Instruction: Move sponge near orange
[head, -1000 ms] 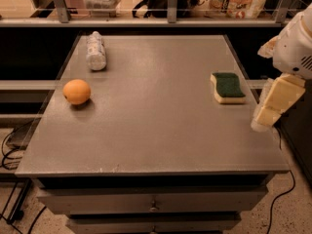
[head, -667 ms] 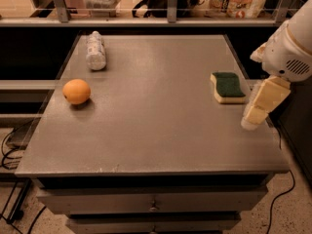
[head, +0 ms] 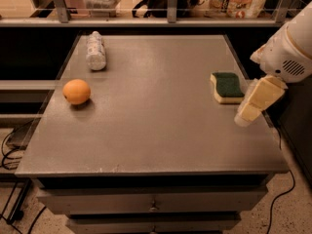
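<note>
Grey tabletop [head: 156,130] fills the view, drawers below it and a cluttered shelf behind, and we're at the approach step. The sponge [head: 227,87] lies flat near the right edge, green face up, with nothing gripping it. The hand [head: 256,104] sits just beside it on the right, tilted with its cream tip pointing down toward the front, and its edge seems to meet the sponge's near corner in this view. Whether it actually touches I can't tell, but the hand is open. The orange [head: 76,91] is well apart, way over by the left edge, with a whitish bottle [head: 95,51] lying on its side behind it. So the pick isn't made yet. As I read it, the hand must come left over the sponge, drop, and close across its short width. Then it's a long carry over the bare middle and a gentle set-down beside the orange, which would likely roll if bumped.
</note>
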Action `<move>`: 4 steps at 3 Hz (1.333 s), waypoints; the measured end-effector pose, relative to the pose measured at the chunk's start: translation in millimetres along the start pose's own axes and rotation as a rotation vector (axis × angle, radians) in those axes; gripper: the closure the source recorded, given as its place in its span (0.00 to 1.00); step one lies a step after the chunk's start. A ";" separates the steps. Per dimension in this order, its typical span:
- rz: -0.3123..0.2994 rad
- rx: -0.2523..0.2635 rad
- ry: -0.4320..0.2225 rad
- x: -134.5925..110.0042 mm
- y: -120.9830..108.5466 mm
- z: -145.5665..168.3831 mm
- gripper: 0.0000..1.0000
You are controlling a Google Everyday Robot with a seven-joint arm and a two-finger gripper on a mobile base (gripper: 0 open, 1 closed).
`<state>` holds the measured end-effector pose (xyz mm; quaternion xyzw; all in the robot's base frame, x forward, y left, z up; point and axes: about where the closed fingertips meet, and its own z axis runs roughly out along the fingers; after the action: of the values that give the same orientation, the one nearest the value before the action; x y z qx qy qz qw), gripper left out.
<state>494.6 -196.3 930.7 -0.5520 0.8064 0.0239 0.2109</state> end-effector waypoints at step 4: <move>0.248 -0.047 -0.116 6.6 -51.0 94.0 0.00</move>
<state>567.9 -196.5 852.7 -0.4504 0.8541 0.1007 0.2398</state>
